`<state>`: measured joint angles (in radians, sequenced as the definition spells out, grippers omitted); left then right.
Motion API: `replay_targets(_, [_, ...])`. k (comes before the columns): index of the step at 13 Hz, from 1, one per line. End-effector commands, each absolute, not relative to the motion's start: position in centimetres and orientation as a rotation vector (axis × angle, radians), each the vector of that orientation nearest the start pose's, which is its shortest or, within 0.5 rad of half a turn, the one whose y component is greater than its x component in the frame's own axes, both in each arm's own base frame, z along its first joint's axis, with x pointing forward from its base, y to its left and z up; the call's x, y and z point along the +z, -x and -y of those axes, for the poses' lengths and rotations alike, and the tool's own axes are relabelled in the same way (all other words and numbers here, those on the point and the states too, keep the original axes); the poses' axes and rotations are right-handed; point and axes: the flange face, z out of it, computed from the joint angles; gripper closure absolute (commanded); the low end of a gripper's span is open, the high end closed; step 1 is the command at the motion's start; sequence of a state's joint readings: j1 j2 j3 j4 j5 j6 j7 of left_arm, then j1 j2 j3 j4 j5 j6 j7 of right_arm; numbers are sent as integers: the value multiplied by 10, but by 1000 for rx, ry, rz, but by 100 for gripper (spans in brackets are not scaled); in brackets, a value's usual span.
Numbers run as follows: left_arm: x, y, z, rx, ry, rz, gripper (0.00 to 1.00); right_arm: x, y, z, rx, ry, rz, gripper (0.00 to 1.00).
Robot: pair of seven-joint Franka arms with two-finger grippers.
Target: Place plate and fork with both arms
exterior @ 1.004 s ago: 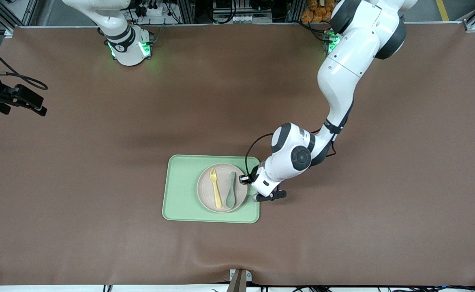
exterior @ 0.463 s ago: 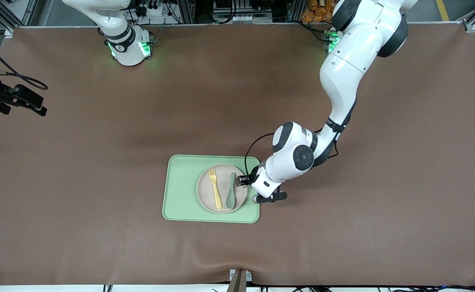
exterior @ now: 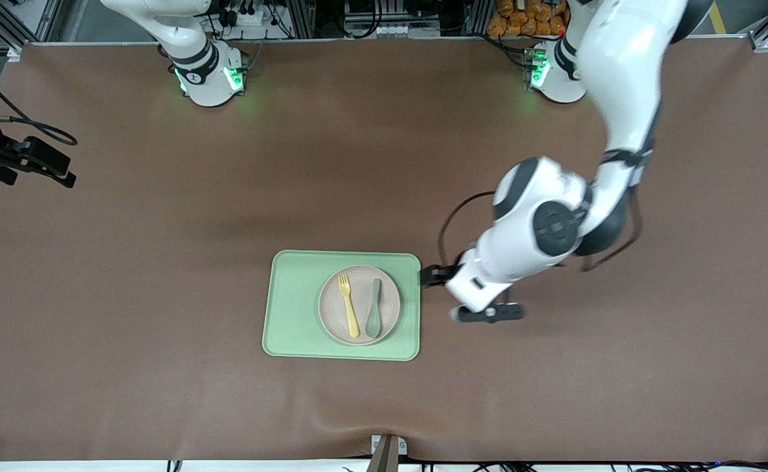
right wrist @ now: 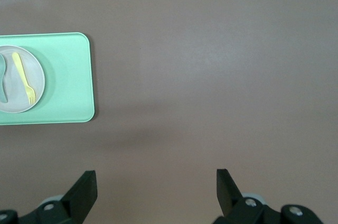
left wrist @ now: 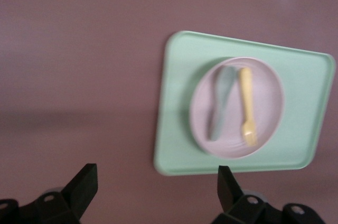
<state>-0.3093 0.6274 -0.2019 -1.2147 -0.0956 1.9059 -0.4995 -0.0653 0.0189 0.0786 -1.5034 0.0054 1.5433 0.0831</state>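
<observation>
The pale beige-pink plate [exterior: 390,303] lies on a light-green tray [exterior: 292,308] near the table's middle. On the plate the yellow fork [exterior: 348,305] rests beside a grey-green knife [exterior: 374,316]; the left wrist view shows the plate [left wrist: 266,102] and fork [left wrist: 246,105] too. My left gripper [exterior: 489,314] hangs open and empty over bare table beside the tray, toward the left arm's end, its fingertips [left wrist: 87,174] wide apart. My right gripper [right wrist: 156,179] is open and empty, high over bare table toward the right arm's end, where that arm waits, with the tray [right wrist: 68,76] far off.
The brown table mat [exterior: 554,393] spreads wide around the tray. Both arm bases [exterior: 210,78] stand along the edge farthest from the front camera. A small metal bracket [exterior: 387,449] sits at the nearest edge.
My left gripper has opened and drawn away from the plate's rim, moving off the tray toward the left arm's end. Plate, fork and knife stay put. The right arm has not moved.
</observation>
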Motion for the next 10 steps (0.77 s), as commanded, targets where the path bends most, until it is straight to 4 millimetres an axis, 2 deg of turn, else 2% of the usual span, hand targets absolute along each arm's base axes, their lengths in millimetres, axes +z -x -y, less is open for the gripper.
replay_targets(1, [494, -636, 266, 114, 3229, 125, 0, 646, -558, -5, -28, 3124, -97, 0])
replay_targets(2, [516, -627, 245, 155, 3210, 120, 0, 646, -558, -5, -26, 3124, -97, 0])
replay_targets(4, [552, -613, 201, 131, 3194, 114, 0, 646, -558, -5, -26, 3124, -97, 0])
replay_targets(6, [577, -597, 144, 87, 3191, -1, 0, 646, -558, -5, -26, 3124, -97, 0])
replay_targets(7, [592, -583, 126, 62, 3185, -9, 0, 646, -558, -5, -23, 3124, -97, 0])
replay_targets(8, [600, -569, 116, 49, 3177, -1, 0, 646, -558, -5, -23, 3124, -97, 0])
replay_targets(9, [604, -556, 113, 45, 3169, 8, 0, 646, -558, -5, -23, 3124, -97, 0])
replay_targets(10, [605, -551, 109, 42, 3165, 23, 0, 646, -558, -5, -23, 3124, -97, 0])
